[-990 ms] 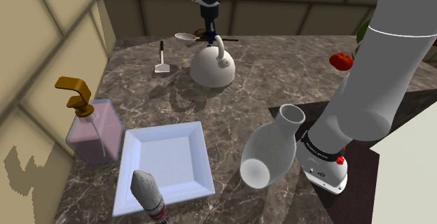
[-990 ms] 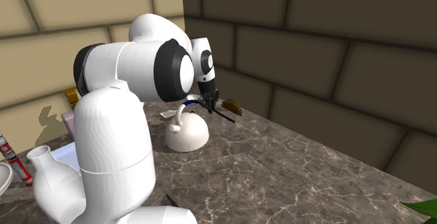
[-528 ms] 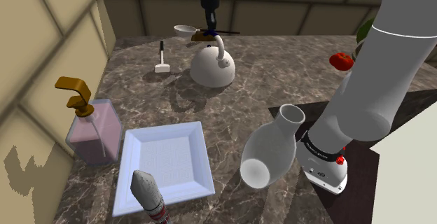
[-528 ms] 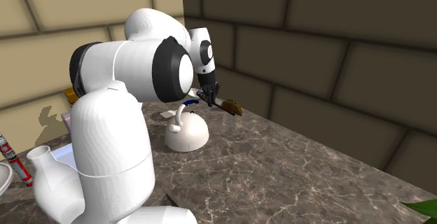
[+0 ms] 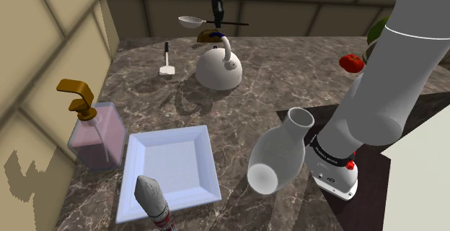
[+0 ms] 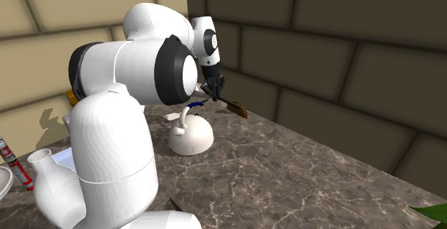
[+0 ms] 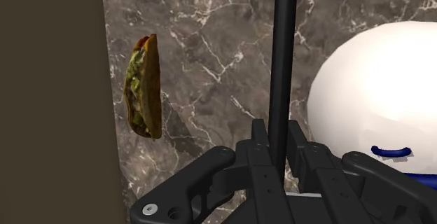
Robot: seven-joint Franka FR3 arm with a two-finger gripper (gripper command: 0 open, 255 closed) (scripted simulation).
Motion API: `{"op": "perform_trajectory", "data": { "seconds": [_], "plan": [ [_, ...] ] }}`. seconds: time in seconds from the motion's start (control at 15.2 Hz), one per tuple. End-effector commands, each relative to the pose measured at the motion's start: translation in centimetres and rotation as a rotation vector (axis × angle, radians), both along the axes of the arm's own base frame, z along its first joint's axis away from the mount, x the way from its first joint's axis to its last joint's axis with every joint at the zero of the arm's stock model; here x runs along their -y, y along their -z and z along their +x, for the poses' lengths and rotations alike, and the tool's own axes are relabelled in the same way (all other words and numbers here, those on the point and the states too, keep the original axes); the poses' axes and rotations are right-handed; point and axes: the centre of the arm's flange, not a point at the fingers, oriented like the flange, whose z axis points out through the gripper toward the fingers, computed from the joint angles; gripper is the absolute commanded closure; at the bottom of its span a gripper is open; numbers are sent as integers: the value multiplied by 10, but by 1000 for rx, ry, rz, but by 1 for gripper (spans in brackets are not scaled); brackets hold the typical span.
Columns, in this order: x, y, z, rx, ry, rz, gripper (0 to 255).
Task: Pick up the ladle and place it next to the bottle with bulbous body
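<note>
A dark marbled worktop (image 5: pixel 288 78) sits in a corner of block walls. Above the white kettle (image 5: pixel 218 69), the gripper (image 7: pixel 279 142) is clenched on the thin black handle of the ladle (image 5: pixel 191 22). The ladle hangs level in the air, well apart from the bulbous white bottle (image 5: pixel 278 157). It looks light and stiff. Its slim, smooth handle could swivel bowl-down, so the mid-handle hold seems sound.

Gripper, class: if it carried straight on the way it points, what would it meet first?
Probably the marble countertop, between the taco and the white kettle. The gripper, shut on the ladle, points down there. The kettle lies close beside that line, so depth leaves some doubt.
</note>
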Motion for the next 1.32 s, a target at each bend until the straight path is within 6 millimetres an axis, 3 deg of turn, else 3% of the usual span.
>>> {"op": "perform_trajectory", "data": {
  "seconds": [0.0,1.25],
  "plan": [
    [0,-12,-1,0,0,0,255],
    [0,-112,-1,0,0,0,255]
  ]
}}
